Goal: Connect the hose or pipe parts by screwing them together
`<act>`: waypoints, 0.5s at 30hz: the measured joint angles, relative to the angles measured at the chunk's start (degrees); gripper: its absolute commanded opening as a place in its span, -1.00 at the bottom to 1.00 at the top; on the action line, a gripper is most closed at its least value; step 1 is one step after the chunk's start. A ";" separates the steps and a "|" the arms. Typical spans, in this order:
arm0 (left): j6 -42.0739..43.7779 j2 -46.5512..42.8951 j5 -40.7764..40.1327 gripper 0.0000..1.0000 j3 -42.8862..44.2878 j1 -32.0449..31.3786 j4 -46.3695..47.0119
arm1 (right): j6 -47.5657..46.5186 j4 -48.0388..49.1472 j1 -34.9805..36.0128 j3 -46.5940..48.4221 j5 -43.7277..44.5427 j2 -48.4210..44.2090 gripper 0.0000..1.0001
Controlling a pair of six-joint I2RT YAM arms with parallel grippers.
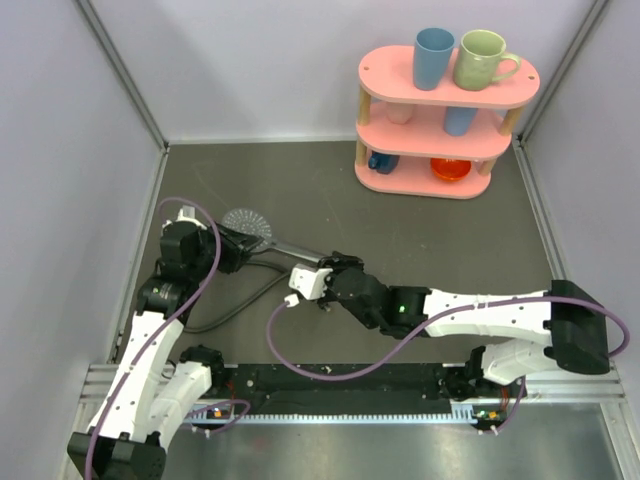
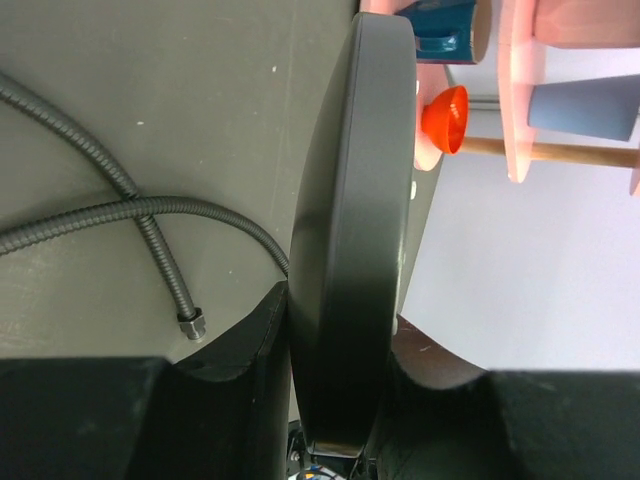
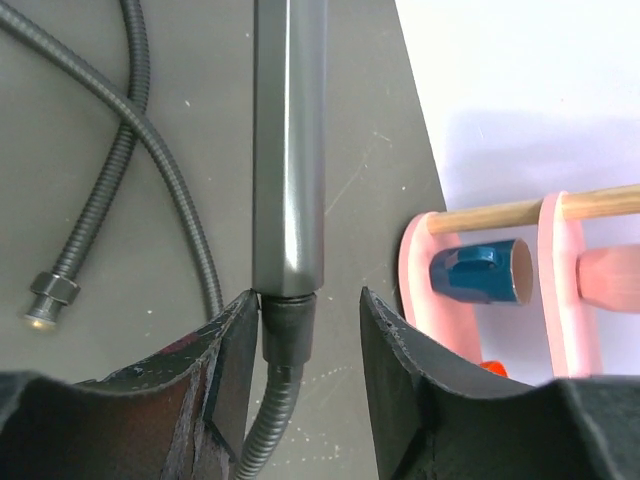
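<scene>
One end of the hose (image 3: 266,428) sits at the foot of the shower head (image 2: 350,230) handle (image 3: 288,150), its dark fitting (image 3: 288,330) butted against it, so the joint looks started, perhaps nearly done, though how tight it is cannot be told. The left gripper (image 2: 338,322) is clenched on the round head, held on edge, while the right gripper (image 3: 310,300) stands slack around the fitting — one finger touching, the other apart. The hose's free end (image 3: 45,300) lies on the table (image 1: 400,230) beside its crossed loops, and the pink rack (image 1: 400,75) of mugs stands well apart — nothing seems to block further turning.
</scene>
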 measured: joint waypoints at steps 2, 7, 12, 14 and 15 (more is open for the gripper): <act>-0.28 0.26 -0.35 -1.00 0.00 0.00 -0.74 | -0.17 -0.07 0.00 0.00 1.01 0.66 -0.33; -1.57 0.28 -0.52 -1.00 0.00 0.00 -1.01 | -0.11 -0.09 0.22 0.00 1.40 0.92 -0.77; -0.94 0.39 -0.24 -1.00 0.00 0.04 -1.16 | 0.24 0.04 -0.09 0.02 0.74 0.90 -1.00; 0.52 0.39 0.24 -1.00 -0.02 0.04 -1.05 | 1.31 -0.35 -1.03 0.04 -1.16 0.79 -1.00; 1.40 0.35 0.35 -1.00 -0.07 0.07 -0.74 | 1.92 -0.66 -1.62 0.07 -2.47 0.66 -1.00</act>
